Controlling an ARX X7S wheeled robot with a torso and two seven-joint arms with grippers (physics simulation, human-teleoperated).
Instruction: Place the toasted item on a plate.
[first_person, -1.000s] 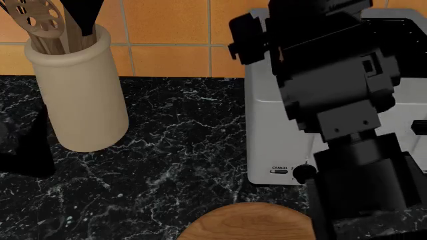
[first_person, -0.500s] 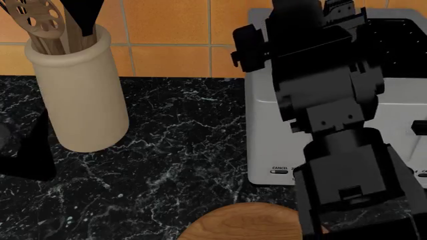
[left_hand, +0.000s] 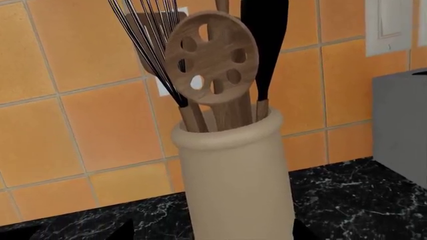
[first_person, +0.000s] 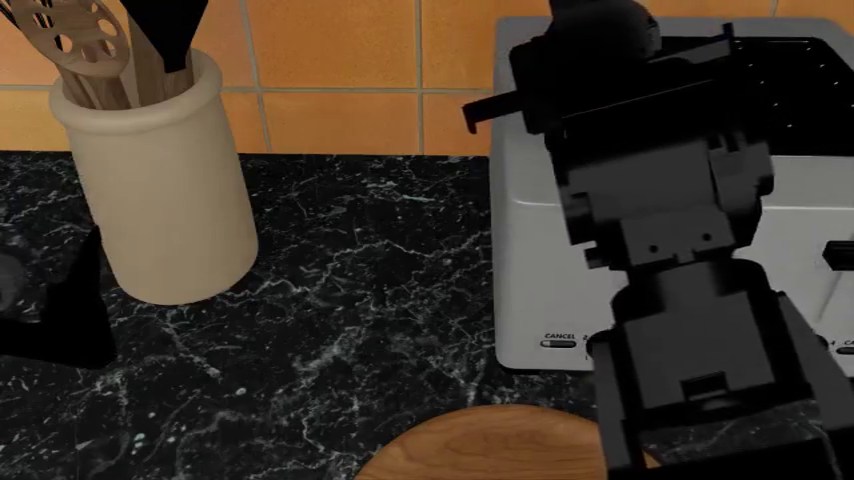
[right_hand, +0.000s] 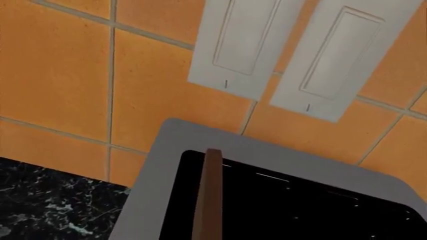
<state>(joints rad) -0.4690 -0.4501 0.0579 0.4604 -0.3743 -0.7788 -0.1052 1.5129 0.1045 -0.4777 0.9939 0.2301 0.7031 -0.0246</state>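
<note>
The toasted item (right_hand: 208, 200) is a thin brown slice seen edge-on, standing upright in the dark slot of the grey toaster (right_hand: 157, 165). My right gripper (first_person: 603, 28) hangs over the toaster (first_person: 534, 250) top, and its fingers are hidden, so its state is unclear. In the head view the arm hides the slice. Part of the round wooden plate (first_person: 487, 445) shows at the near edge, in front of the toaster. My left gripper (left_hand: 213, 234) is open, with its dark fingertips (left_hand: 123, 231) wide apart, facing the cream utensil holder (left_hand: 233, 175).
The cream utensil holder (first_person: 160, 180) with wooden spoons and a whisk stands at the back left on the black marble counter (first_person: 360, 300). Orange wall tiles with two white switch plates (right_hand: 280, 45) rise behind the toaster. The left gripper (first_person: 54, 310) sits beside the holder.
My right arm has swung more upright and its gripper end has turned a little over the toaster top. The left gripper has barely shifted.
</note>
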